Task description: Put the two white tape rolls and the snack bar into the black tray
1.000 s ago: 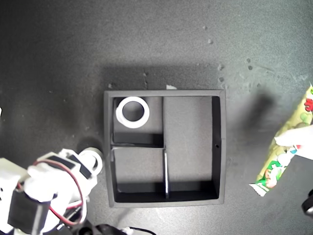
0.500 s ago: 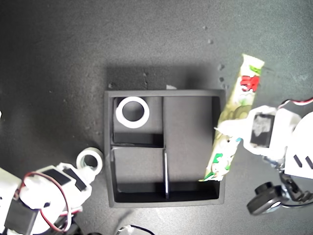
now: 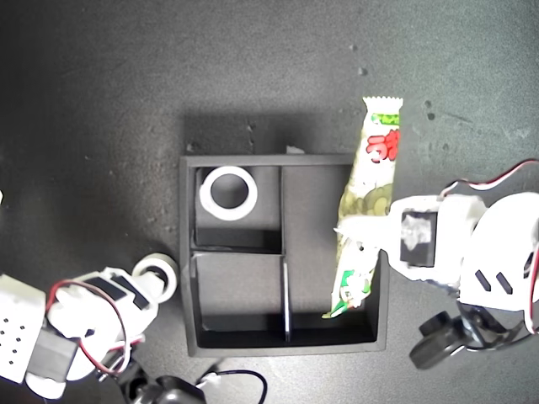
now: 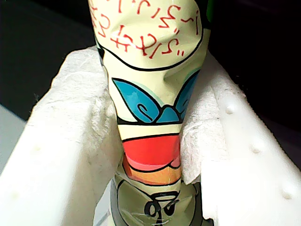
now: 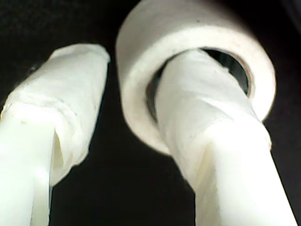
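Observation:
The snack bar [image 3: 368, 210], a green and white packet with red lettering, hangs tilted over the long compartment of the black tray [image 3: 187, 252]. One end of it sticks out past the tray wall toward the exterior view's top. My first gripper [image 3: 364, 229] is shut on its middle, and the padded fingers [image 4: 70, 141] squeeze the snack bar [image 4: 150, 94]. One white tape roll [image 3: 205, 193] lies flat in a small compartment. The other tape roll [image 3: 171, 278] sits outside the tray at the exterior view's lower left. My second gripper [image 5: 127, 70] is open with one finger [image 5: 197, 108] through this tape roll [image 5: 141, 61].
The dark table top [image 3: 101, 101] surrounds the tray. The second small compartment [image 3: 236, 286] holds nothing. Both white arm bodies fill the exterior view's lower corners, with a red and black cable [image 3: 236, 379] near the bottom edge.
My first gripper has carried the snack bar from the exterior view's right edge leftward to over the tray's long compartment. The second arm has shifted down the view; its tape roll has barely moved.

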